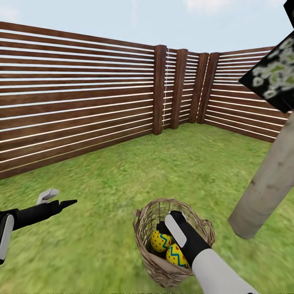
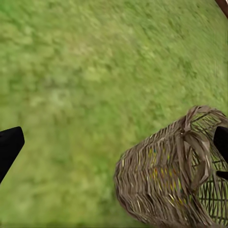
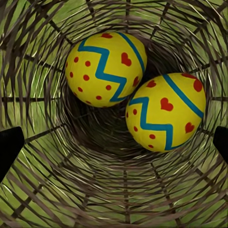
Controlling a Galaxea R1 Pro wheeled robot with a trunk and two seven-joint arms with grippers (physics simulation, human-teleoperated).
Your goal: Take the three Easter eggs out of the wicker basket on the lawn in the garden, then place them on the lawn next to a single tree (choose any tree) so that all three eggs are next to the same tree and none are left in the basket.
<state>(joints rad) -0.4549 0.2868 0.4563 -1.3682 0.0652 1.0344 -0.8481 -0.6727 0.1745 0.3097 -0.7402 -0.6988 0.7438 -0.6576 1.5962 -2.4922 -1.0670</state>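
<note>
The brown wicker basket (image 1: 173,245) stands on the lawn (image 1: 102,245) just in front of me, and its woven wall also shows in the left wrist view (image 2: 161,175). Two yellow Easter eggs with blue zigzags lie in its bottom, both with red dots (image 3: 105,69) (image 1: 160,240) and red hearts (image 3: 166,111) (image 1: 176,255). My right gripper (image 1: 167,224) (image 3: 114,147) reaches down inside the basket, open, its fingertips (image 3: 9,149) a little above the eggs and apart from them. My left gripper (image 1: 61,200) hovers open over grass left of the basket, holding nothing.
A tree with a smooth grey-beige trunk (image 1: 267,183) and dark foliage (image 1: 273,73) stands close on the basket's right. A brown slatted wooden fence (image 1: 81,102) with thick posts (image 1: 159,90) encloses the garden behind. Grass stretches between basket, trunk and fence.
</note>
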